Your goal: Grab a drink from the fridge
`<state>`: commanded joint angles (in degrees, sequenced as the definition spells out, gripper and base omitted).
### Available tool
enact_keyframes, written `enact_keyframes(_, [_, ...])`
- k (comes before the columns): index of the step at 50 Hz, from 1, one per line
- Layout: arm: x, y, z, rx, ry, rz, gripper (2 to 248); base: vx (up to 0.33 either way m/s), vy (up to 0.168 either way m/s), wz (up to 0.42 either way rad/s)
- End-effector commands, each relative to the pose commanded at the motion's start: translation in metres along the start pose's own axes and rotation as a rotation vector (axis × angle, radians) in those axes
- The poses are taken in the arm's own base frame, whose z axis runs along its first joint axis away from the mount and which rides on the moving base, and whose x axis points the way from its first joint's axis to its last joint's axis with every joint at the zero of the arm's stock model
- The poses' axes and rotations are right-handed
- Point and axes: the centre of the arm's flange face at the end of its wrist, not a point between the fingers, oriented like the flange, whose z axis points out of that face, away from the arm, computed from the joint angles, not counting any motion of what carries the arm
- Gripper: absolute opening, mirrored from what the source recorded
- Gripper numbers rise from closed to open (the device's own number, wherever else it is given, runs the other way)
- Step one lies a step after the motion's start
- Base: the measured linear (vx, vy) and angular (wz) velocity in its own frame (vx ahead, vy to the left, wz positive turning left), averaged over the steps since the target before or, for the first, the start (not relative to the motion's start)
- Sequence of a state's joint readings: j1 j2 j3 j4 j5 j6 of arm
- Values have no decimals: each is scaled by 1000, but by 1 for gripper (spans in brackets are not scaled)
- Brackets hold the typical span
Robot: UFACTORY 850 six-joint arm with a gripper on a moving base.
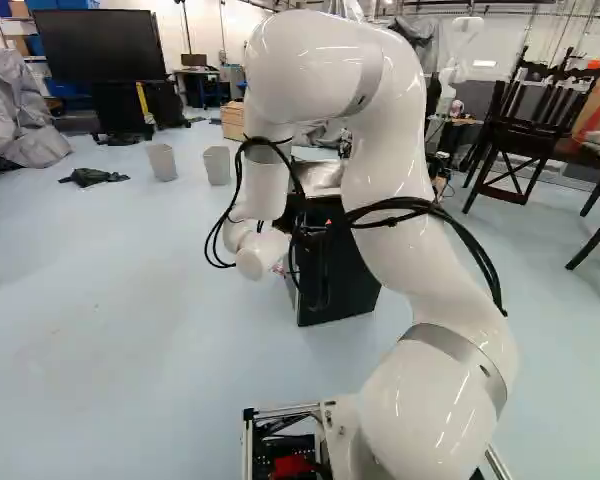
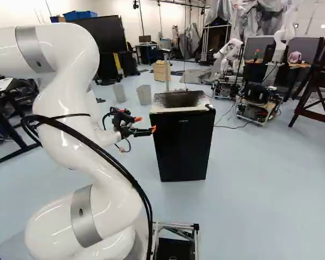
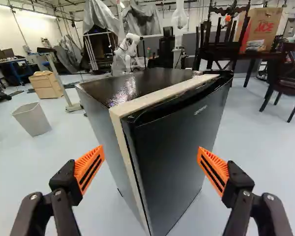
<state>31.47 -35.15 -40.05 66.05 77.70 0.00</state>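
In the left base view, can see the white arm [image 1: 435,375] rising right of the middle, bending over at the top and coming down near the middle. Past it, can make out the black fridge [image 1: 355,280], partly covered by the arm, upright on the pale floor [image 1: 110,320]. Farther back, can spot two grey bins [image 1: 218,168], a large dark screen [image 1: 100,45] and dark wooden chairs [image 1: 525,135].

In the right base view, can find the fridge near the middle, and the tool [image 2: 146,124] just left of its upper part, pointing towards it; cannot tell about touching. Beyond, can see a wooden drawer unit [image 2: 161,71] and another robot [image 2: 229,51].

In the wrist view, can see the tool [image 3: 150,154] spread wide, with orange pads [image 3: 90,166] well apart. Ahead, can see the fridge turned corner-on, with a shut door [image 3: 174,157] and a pale strip [image 3: 160,94] along the top edge. Cannot see the drink, nor tell its place.
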Motion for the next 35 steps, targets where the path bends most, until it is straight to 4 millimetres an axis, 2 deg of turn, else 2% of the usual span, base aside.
enact_keyframes(35, [1, -5, 17, -26, 9, 20, 247, 0, 0, 0])
